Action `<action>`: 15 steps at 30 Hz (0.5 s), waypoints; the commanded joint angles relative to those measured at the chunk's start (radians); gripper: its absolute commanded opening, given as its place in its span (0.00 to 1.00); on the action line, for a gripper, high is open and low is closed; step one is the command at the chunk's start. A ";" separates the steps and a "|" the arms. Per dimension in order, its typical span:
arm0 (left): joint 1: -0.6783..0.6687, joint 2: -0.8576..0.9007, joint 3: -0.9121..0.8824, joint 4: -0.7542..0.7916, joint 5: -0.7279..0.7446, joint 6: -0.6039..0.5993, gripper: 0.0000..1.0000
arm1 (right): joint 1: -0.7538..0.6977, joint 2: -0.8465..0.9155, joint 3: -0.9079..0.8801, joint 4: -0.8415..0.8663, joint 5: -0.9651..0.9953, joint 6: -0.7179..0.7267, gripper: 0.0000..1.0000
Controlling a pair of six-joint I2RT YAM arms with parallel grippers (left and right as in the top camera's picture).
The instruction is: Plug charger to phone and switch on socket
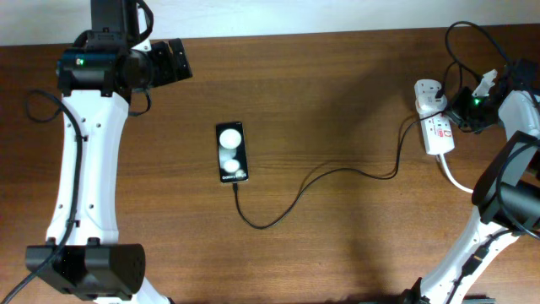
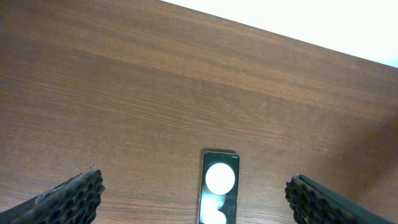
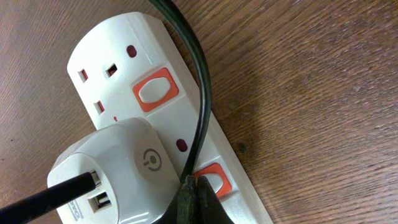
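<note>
The phone (image 1: 232, 153) lies flat mid-table with two round white reflections on its screen; it also shows in the left wrist view (image 2: 218, 186). The thin black charger cable (image 1: 337, 171) runs from the phone's near end, where its plug tip (image 1: 234, 186) meets the phone, to the white adapter (image 1: 428, 95) on the socket strip (image 1: 439, 133). My left gripper (image 2: 196, 196) is open and empty, above and behind the phone. My right gripper (image 3: 196, 193) is shut, its tips pressed against the strip's red-framed switch (image 3: 214, 179) beside the adapter (image 3: 118, 168).
A second red-framed switch (image 3: 155, 90) and free socket holes (image 3: 96, 74) sit on the strip's other bay. A thick dark cable (image 3: 196, 81) crosses over the strip. The strip's thick white cord (image 1: 454, 179) trails toward the right table edge.
</note>
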 commanded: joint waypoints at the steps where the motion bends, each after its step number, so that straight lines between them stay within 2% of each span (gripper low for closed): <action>1: 0.002 0.003 -0.004 0.001 -0.014 -0.002 0.99 | 0.092 0.048 -0.050 -0.019 -0.136 0.011 0.04; 9: 0.002 0.003 -0.004 0.001 -0.014 -0.002 0.99 | 0.098 0.048 -0.050 -0.061 -0.156 0.052 0.04; 13: 0.002 0.003 -0.004 0.001 -0.014 -0.002 0.99 | 0.061 0.023 -0.048 -0.091 0.011 0.053 0.04; 15: 0.002 0.003 -0.004 0.001 -0.014 -0.002 0.99 | 0.002 -0.064 -0.048 -0.153 0.029 0.052 0.04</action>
